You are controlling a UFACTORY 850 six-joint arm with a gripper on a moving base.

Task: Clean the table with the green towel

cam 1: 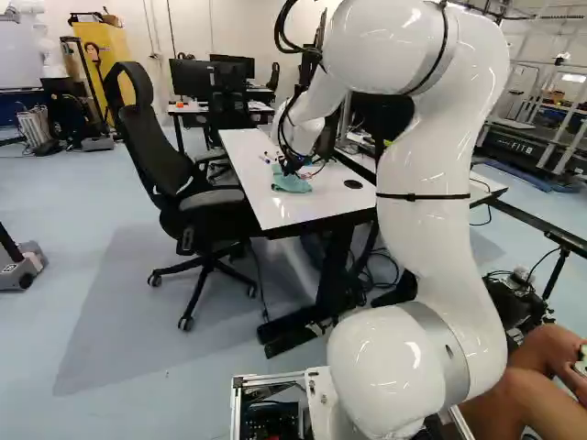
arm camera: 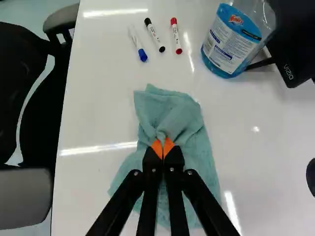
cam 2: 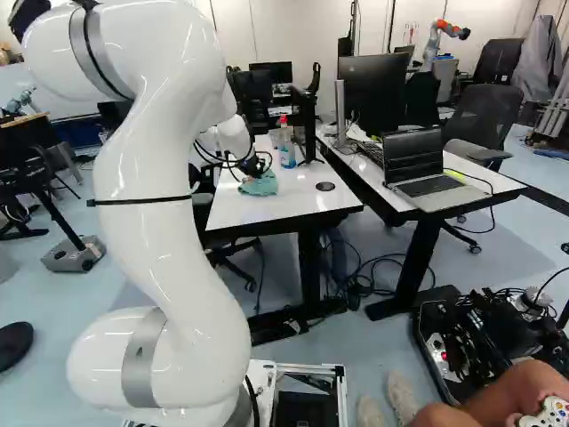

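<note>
Gripper (cam 1: 293,169) tight on towel (arm camera: 199,147), pinched fold obscured.

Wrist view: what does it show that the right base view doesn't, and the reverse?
Only the wrist view clearly shows the black marker, red marker, blue marker and the claw's orange pads, shut on the green towel. Only the right base view shows the laptop and game controller. Both show the towel, the bottle of blue liquid and the white table.

The floor (cam 1: 92,220) is pale blue; the far wall (cam 2: 307,31) is white; a black office chair (cam 1: 147,156) stands on casters; a desk (cam 2: 502,182) bears an open laptop (cam 2: 413,157).
</note>
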